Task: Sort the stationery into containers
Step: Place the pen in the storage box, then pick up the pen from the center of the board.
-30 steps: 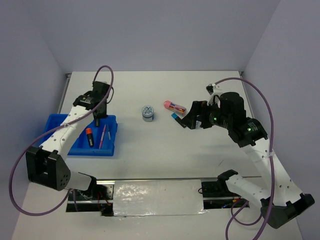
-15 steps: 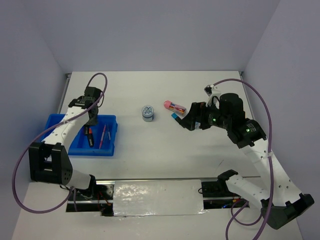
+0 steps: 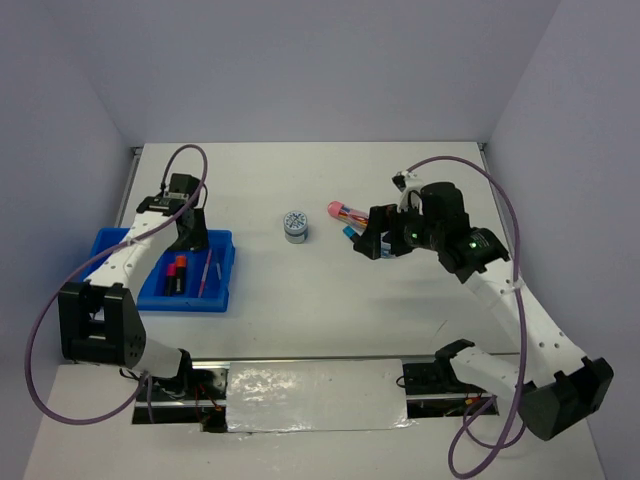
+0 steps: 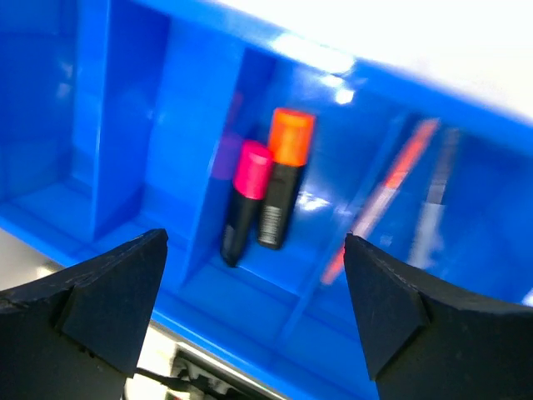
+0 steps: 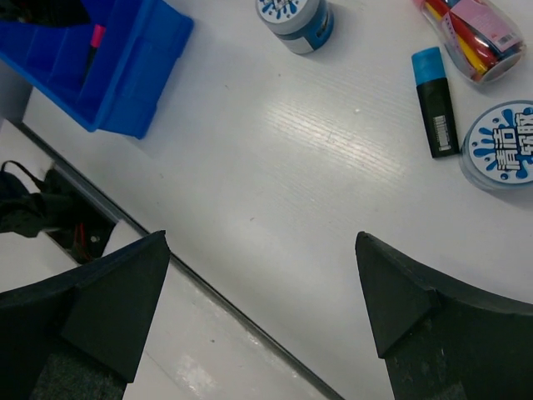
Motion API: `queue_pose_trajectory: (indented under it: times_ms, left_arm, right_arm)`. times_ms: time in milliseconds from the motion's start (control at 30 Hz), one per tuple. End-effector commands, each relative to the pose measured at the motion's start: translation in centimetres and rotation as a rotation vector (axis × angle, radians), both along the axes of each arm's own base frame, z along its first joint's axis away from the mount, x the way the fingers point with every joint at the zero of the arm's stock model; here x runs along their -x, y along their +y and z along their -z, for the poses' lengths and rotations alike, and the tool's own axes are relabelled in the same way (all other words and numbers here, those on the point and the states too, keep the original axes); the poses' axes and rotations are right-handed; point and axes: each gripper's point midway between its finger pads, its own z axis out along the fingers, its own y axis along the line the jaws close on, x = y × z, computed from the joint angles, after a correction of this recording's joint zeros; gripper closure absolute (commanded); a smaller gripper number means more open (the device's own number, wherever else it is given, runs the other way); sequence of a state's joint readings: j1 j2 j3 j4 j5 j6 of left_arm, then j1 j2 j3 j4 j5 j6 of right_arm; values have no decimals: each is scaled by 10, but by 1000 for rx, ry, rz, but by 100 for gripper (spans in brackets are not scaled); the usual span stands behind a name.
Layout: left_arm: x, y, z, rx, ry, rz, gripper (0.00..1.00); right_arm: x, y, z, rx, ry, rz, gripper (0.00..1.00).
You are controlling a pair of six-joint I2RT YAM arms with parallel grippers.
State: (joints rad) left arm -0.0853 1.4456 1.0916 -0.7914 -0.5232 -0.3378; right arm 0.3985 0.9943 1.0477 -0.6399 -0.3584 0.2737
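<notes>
Left wrist view shows the blue tray (image 4: 125, 100) under the left gripper (image 4: 254, 283), its jaws now spread wide after a narrower hold. The pink-capped highlighter (image 4: 243, 200) lies released in the middle compartment, just beside the orange-capped highlighter (image 4: 281, 187): one more piece sorted.

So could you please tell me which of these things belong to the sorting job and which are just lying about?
Job: blue tray, pink-capped highlighter, orange-capped highlighter, pink pen, grey pen, blue-capped highlighter, lone disc, disc beside case, pink case.
Just there: purple cables, shiny strip at near edge.
</notes>
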Motion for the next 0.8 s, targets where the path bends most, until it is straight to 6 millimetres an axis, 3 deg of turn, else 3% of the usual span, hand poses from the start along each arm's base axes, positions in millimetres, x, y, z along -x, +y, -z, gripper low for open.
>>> queue_pose_trajectory:
  times_ms: [0, 67, 100, 167, 200, 267, 367, 500, 767]
  left_arm:
    - [-19, -19, -50, 140, -184, -26, 1]
    - [-25, -42, -63, 263, -228, 15, 1]
    - [-26, -48, -79, 294, -269, 29, 1]
    - [-28, -61, -98, 356, -318, 58, 1]
    - [-26, -64, -109, 374, -353, 69, 1]
    - [-25, -75, -126, 434, -400, 109, 1]
    - [-20, -92, -139, 516, -424, 171, 1]
    - [-13, -100, -149, 548, -450, 236, 1]
    - [0, -94, -155, 500, -434, 278, 1]
  right_arm:
    - [-27, 6, 19, 63, -42, -41, 0]
    - [-39, 8, 21, 100, -27, -51, 1]
    - [-48, 8, 42, 158, 30, -62, 2]
    - [-64, 8, 44, 205, 38, -57, 6]
    - [-74, 8, 61, 248, 79, -47, 7]
    - [-88, 9, 63, 285, 80, -40, 8]
    - [-111, 10, 81, 352, 74, -38, 9]
    - [-135, 9, 116, 476, 103, -55, 11]
    - [-140, 24, 180, 571, 215, -113, 19]
